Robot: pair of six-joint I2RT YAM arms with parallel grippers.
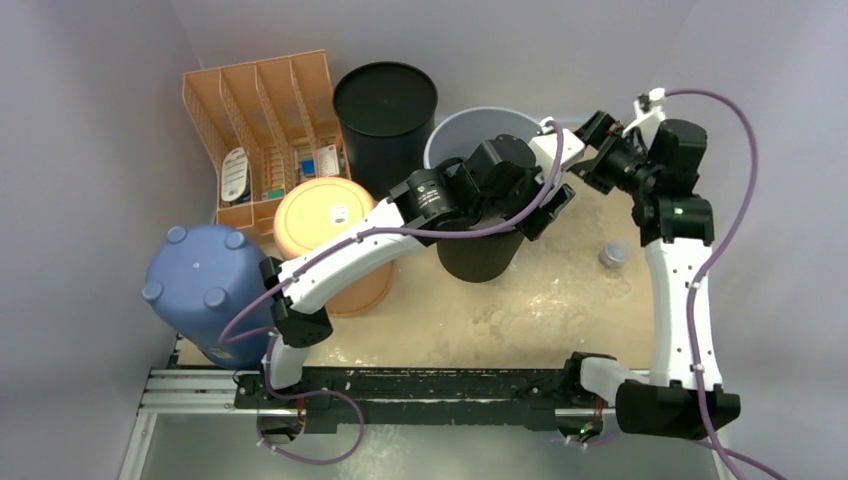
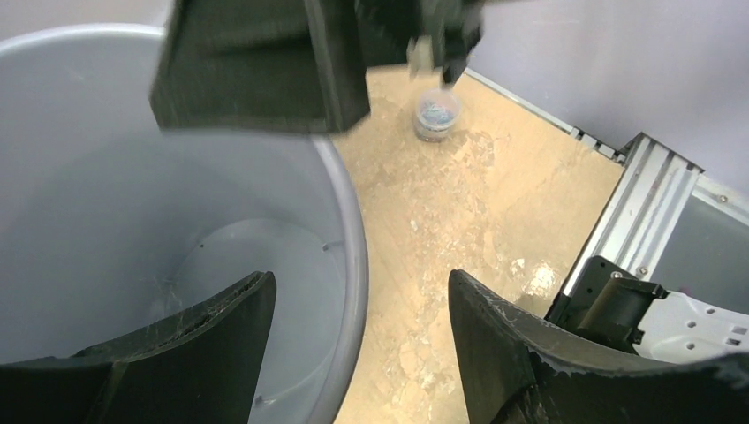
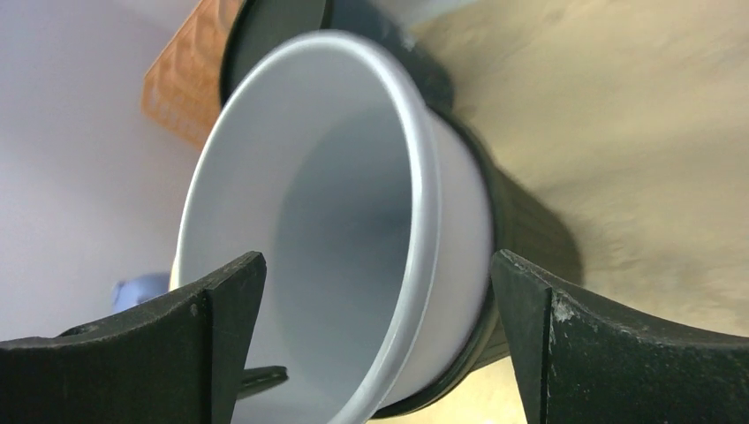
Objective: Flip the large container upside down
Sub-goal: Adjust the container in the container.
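The large container [image 1: 468, 128] is a pale grey bin standing mouth up, nested in a black bin [image 1: 478, 258] at the table's back middle. In the left wrist view my left gripper [image 2: 362, 340] is open and straddles the grey container's [image 2: 106, 203] rim, one finger inside and one outside, neither pressing on it. From above, the left gripper [image 1: 550, 208] sits at the bin's right side. My right gripper [image 1: 580, 150] is open just beyond it. In its own view the right gripper [image 3: 380, 340] has the container's [image 3: 344, 203] rim between wide-apart fingers.
A black bin [image 1: 385, 110], an orange tub [image 1: 320, 222] and a blue bin [image 1: 195, 285] stand upside down on the left. An orange divided crate [image 1: 265, 125] is at the back left. A small jar [image 1: 612, 256] sits on the right. Walls close in on three sides.
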